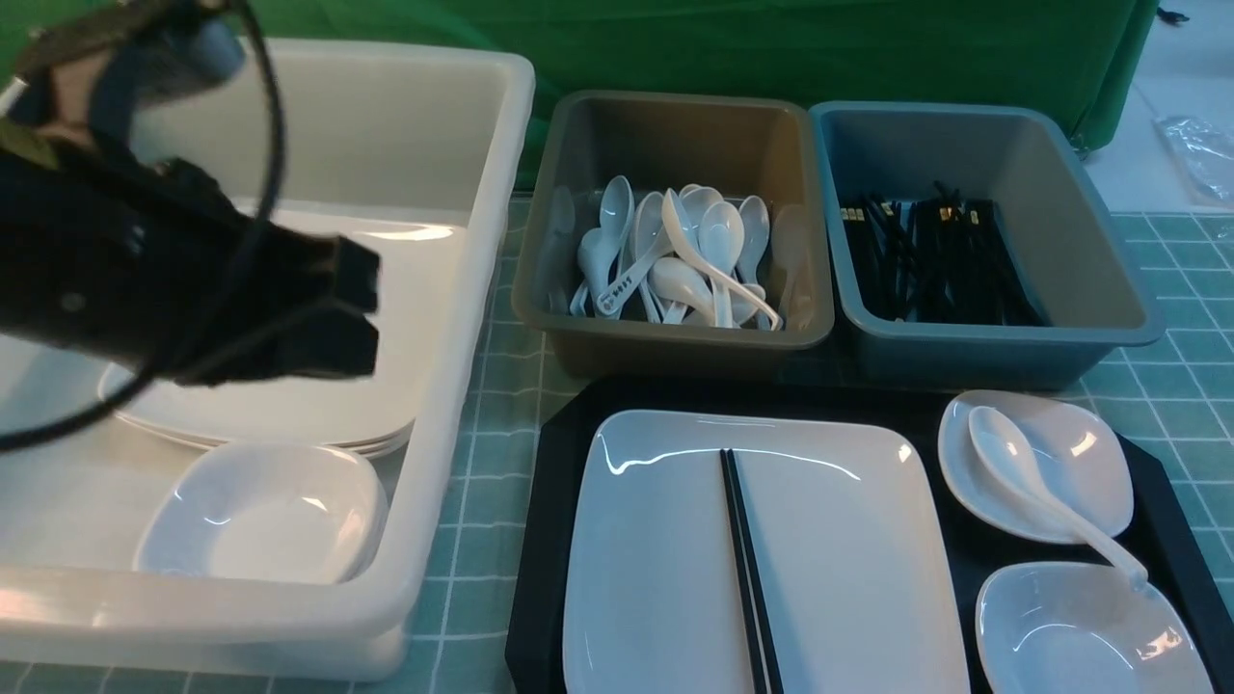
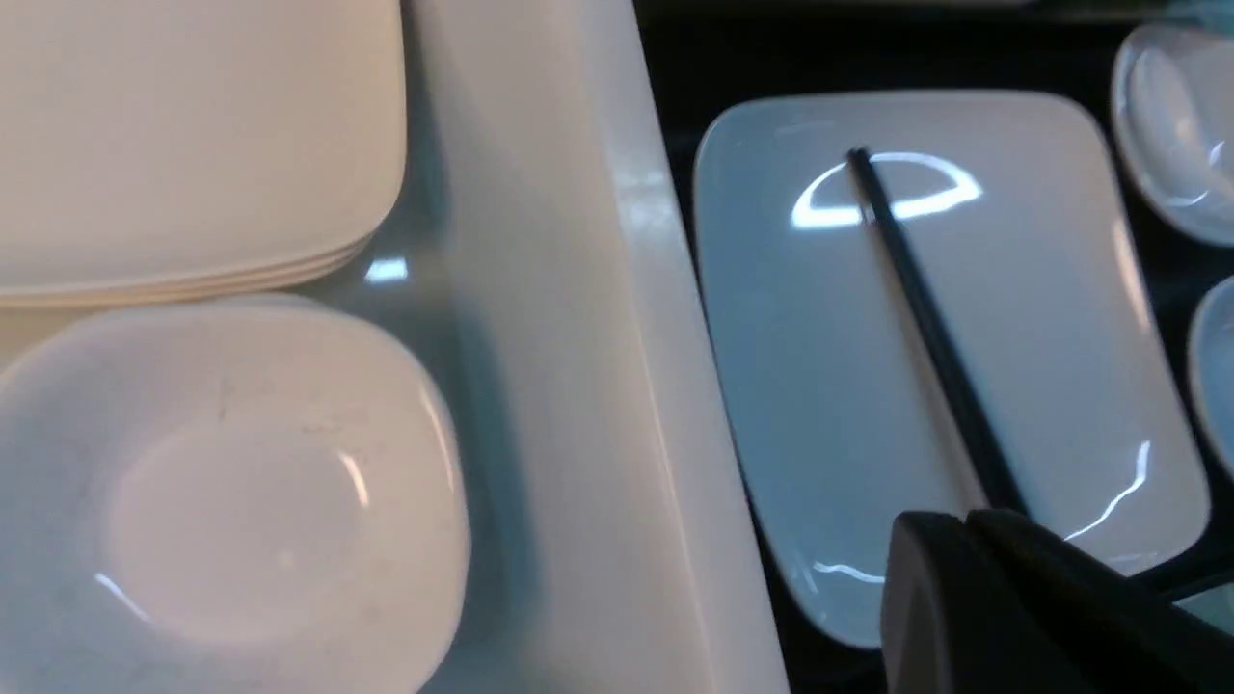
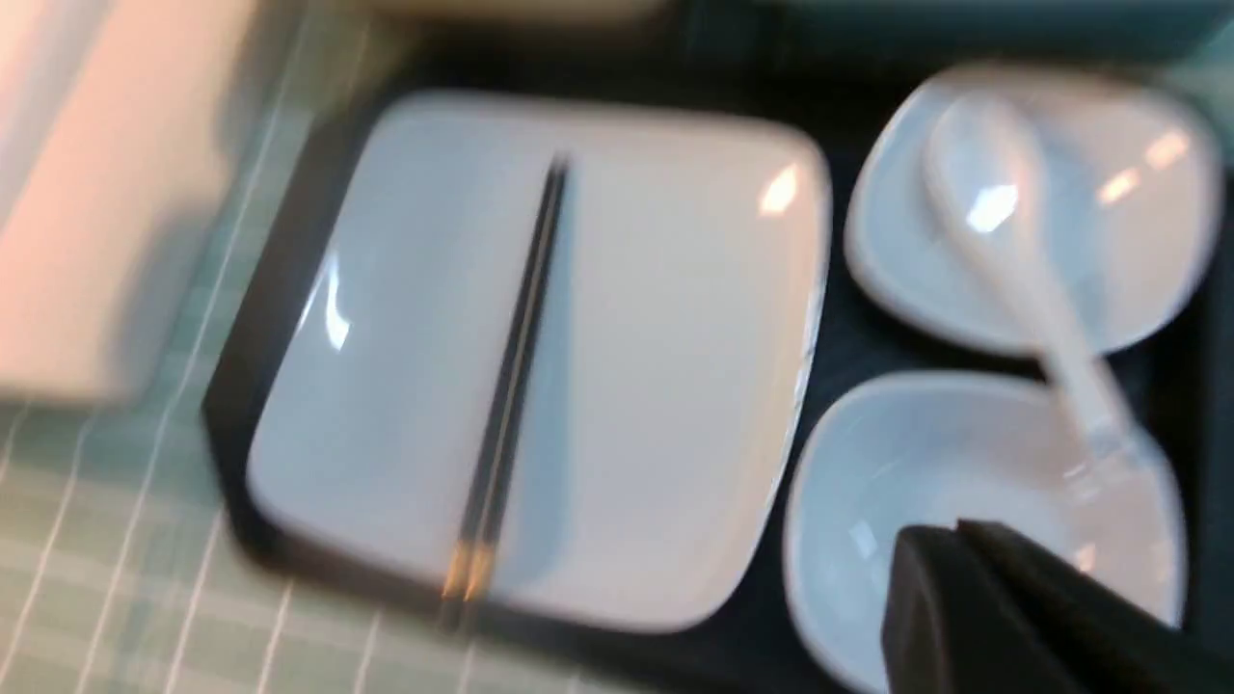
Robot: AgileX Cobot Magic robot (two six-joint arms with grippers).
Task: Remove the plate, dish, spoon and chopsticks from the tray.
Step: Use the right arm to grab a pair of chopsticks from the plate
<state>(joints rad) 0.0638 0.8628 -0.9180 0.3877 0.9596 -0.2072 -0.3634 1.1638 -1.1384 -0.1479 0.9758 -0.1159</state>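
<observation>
On the black tray (image 1: 549, 453) lies the large white plate (image 1: 656, 549) with the black chopsticks (image 1: 747, 559) across its middle. To its right sit two small white dishes (image 1: 1080, 453) (image 1: 1070, 636). The white spoon (image 1: 1022, 472) has its bowl in the far dish and its handle on the near dish's rim. My left gripper (image 1: 362, 308) hangs shut and empty over the white tub, left of the tray. My right gripper (image 3: 950, 535) does not show in the front view. In the right wrist view it is shut and empty above the near dish (image 3: 897, 463).
The white tub (image 1: 482, 289) on the left holds stacked plates (image 1: 289, 405) and a small dish (image 1: 270, 511). Behind the tray stand a grey-brown tub (image 1: 675, 125) of spoons and a blue-grey tub (image 1: 1060, 193) of chopsticks, all on a green checked cloth.
</observation>
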